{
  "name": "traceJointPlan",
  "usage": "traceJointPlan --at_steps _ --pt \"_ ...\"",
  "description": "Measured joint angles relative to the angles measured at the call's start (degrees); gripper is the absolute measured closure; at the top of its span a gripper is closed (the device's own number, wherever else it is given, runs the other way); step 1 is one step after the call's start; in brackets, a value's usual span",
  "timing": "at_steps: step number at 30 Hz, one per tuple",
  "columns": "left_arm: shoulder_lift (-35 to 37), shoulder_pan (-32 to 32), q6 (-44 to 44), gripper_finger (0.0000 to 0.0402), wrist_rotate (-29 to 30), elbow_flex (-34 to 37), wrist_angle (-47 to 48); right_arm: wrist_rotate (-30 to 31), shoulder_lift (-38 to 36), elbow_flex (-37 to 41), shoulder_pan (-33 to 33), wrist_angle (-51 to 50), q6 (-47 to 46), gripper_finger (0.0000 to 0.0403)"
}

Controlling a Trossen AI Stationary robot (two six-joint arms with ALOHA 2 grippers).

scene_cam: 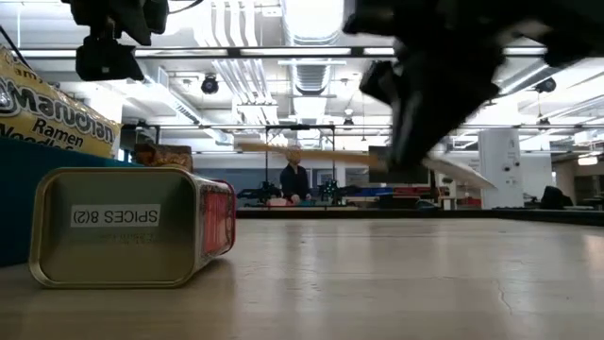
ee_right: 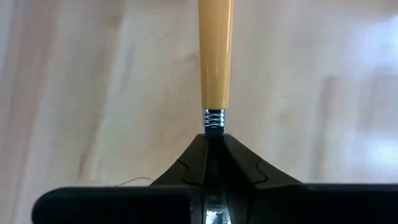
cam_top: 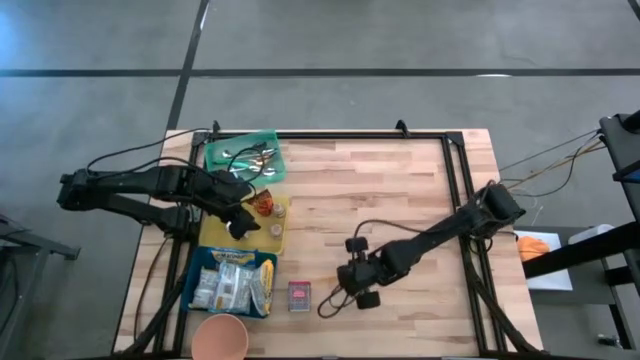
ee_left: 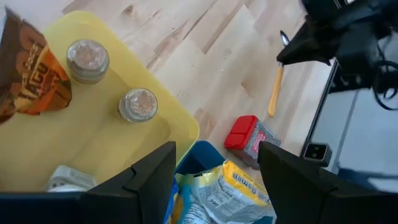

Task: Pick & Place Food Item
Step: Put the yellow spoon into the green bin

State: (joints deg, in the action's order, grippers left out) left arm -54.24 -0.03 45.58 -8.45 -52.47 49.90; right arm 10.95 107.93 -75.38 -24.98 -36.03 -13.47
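Here, the right gripper (ee_right: 213,138) is pinched shut on a utensil with a yellow handle (ee_right: 215,53), clamped at the metal neck; handle runs straight out ahead of the jaws, low over the wooden table (cam_top: 400,200). Utensil's flat metal working end shows past the jaws, type uncertain. To lift well: rise straight and keep the wrist level, since so short a hold near one end lets the long handle droop or swing.

Left gripper (ee_left: 216,165) hangs wide and empty above the yellow tray (ee_left: 180,124), two jars beneath it.

Beside the right gripper a tin (scene_cam: 132,225) on its side reads "SPICES 8(2)", upside down. Behind it a packet (scene_cam: 47,118) reads "Maruchan Ramen Noodle".
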Motion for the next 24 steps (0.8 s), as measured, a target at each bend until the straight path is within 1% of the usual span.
traceJointPlan --at_steps 5,10,13,16,24 --pt "-0.02 0.0 6.34 0.0168 1.64 0.04 -2.47 3.46 -4.4 0.35 2.51 0.37 -0.24 0.0382" --pt "-0.02 0.0 12.54 0.0168 5.47 0.57 -8.41 6.39 -6.37 -0.15 5.59 0.35 -2.03 0.0382" --pt "-0.02 0.14 13.45 0.0168 7.32 1.69 -12.98 7.92 -7.09 -1.31 7.84 0.88 -3.46 0.0383" --pt "-0.02 0.59 14.88 0.0168 7.81 3.01 -15.92 9.94 -7.32 -2.48 9.77 1.23 -5.91 0.0383" --pt "-2.01 2.52 16.0 0.0168 8.43 4.56 -22.29 11.38 -7.53 -6.06 14.24 2.51 -7.6 0.0383"
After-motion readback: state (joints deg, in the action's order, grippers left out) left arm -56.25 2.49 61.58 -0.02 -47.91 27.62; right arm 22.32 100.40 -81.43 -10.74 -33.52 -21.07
